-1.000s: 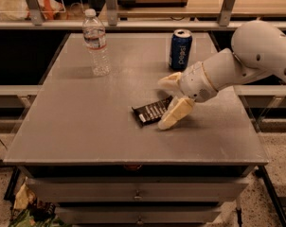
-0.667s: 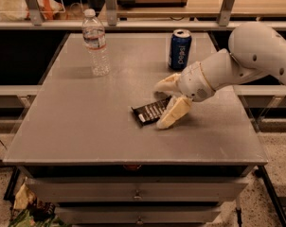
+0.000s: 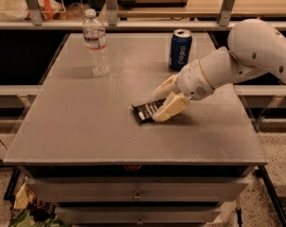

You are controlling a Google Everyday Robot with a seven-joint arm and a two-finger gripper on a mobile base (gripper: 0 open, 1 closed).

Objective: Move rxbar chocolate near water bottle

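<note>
The rxbar chocolate (image 3: pixel 145 112), a flat dark bar with white lettering, lies on the grey table (image 3: pixel 86 126) right of centre. My gripper (image 3: pixel 163 101) reaches in from the right on a white arm and is closed on the bar's right end, one cream finger on each side. The bar still rests on the table top. The water bottle (image 3: pixel 96 42), clear with a white cap, stands upright at the back left, well apart from the bar.
A blue soda can (image 3: pixel 180 49) stands upright at the back, just behind my gripper and arm. A shelf rail with metal posts (image 3: pixel 110 6) runs behind the table's far edge. Drawers (image 3: pixel 138 193) sit below the front edge.
My gripper has shifted slightly left and lower, and its fingers have drawn together around the bar's right end. The bar, bottle and can have stayed in place.
</note>
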